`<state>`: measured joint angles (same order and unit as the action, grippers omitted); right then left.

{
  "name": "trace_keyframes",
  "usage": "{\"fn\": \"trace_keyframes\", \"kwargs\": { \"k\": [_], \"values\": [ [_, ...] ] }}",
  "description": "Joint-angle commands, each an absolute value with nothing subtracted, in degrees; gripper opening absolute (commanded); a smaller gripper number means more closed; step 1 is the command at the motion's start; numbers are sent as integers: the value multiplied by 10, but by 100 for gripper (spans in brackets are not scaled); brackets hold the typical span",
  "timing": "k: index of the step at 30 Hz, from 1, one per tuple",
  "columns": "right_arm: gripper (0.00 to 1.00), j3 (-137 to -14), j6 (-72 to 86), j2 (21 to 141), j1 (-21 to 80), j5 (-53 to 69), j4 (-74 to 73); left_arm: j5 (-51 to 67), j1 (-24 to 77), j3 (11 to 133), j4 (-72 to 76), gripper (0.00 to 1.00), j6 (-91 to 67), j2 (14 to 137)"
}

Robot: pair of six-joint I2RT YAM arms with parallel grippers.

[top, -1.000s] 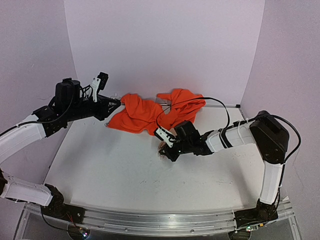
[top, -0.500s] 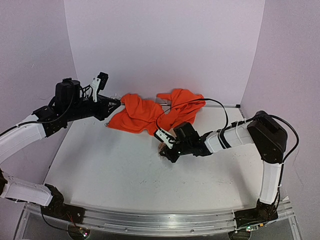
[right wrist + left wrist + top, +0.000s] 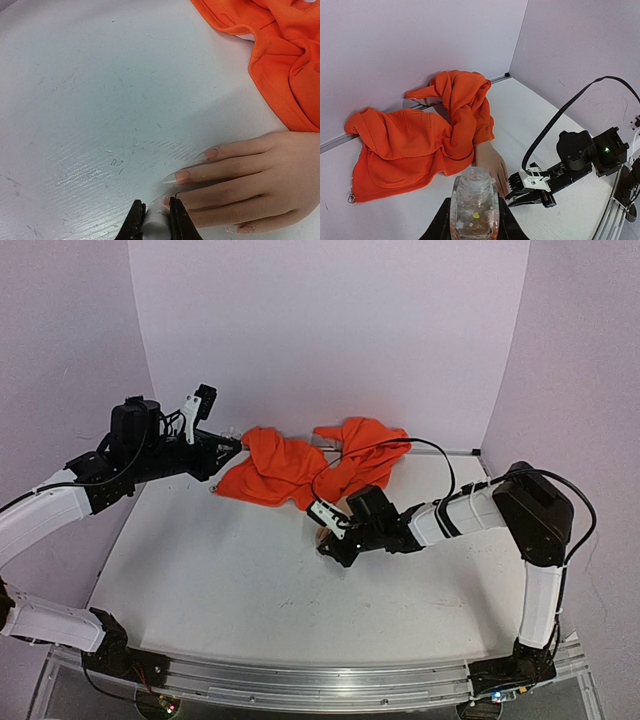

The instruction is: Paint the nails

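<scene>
The flesh-coloured mannequin hand [image 3: 260, 180] lies palm down on the white table, its wrist in the orange sleeve [image 3: 280, 60]. Its pale glossy nails [image 3: 182, 176] point left in the right wrist view. My right gripper [image 3: 155, 220] is shut on a small white brush cap [image 3: 156, 226] right at the tip of a middle finger. From above, this gripper [image 3: 330, 540] covers most of the hand [image 3: 322, 535]. My left gripper [image 3: 475, 220] is shut on an open clear glitter bottle [image 3: 475, 200], held high at the back left [image 3: 225, 445].
The orange garment [image 3: 300, 465] is bunched against the back wall; it also shows in the left wrist view [image 3: 420, 145]. A black cable [image 3: 400, 445] arcs over it to my right arm. Bare white table [image 3: 220, 570] spreads left of and in front of the hand.
My right gripper has crept slightly left and nearer along the fingertips with the white cap. The left arm and its bottle have not moved.
</scene>
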<state>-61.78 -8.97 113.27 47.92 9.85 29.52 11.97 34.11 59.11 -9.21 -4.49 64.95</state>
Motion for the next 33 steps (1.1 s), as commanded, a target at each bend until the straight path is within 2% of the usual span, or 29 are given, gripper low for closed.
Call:
{"fn": "trace_keyframes", "kwargs": {
  "k": [1,12,33],
  "values": [
    [0,-635,-92,1124,483,135,291,128,338,597,-75,0,-41,642],
    [0,-611,-78,1087,483,54,320,129,338,596,-75,0,-43,641],
    [0,-623,-83,1116,483,77,309,129,338,597,-75,0,-40,641]
  ]
}}
